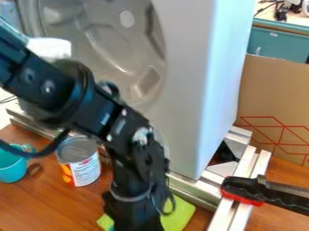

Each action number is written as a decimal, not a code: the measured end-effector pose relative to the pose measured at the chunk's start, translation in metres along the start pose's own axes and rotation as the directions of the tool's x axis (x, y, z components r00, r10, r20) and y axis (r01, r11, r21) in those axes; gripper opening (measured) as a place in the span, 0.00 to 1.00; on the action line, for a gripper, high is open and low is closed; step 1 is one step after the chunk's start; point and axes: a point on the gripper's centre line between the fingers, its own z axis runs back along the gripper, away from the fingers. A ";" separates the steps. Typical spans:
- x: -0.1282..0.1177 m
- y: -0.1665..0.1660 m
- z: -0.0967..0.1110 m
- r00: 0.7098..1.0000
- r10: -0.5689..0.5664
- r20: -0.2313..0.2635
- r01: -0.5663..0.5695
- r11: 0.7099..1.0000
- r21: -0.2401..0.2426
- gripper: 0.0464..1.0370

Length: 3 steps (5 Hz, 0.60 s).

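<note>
Gripper (pixel 136 217) is at the lower edge of the view, over the green cloth (pixel 182 214); opening and any hold cannot be determined. Cloth lies on the table (pixel 57 210), partly hidden; contact cannot be confirmed. Can (pixel 80 161) stands upright between cup (pixel 12 166) and arm. Clamp (pixel 256 191) rests across the metal frame (pixel 240 173).

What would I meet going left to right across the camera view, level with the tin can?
Teal cup → tin can → black robot arm → lower corner of the white panel → black-and-red tool handle.
</note>
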 end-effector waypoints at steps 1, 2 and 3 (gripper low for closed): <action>-0.004 -0.013 -0.016 0.999 -0.037 0.018 0.038 0.999 -0.034 0.07; 0.001 -0.022 -0.021 0.998 -0.063 0.028 0.064 0.998 -0.029 0.07; 0.002 -0.023 -0.026 0.997 -0.070 0.021 0.070 0.998 -0.005 0.09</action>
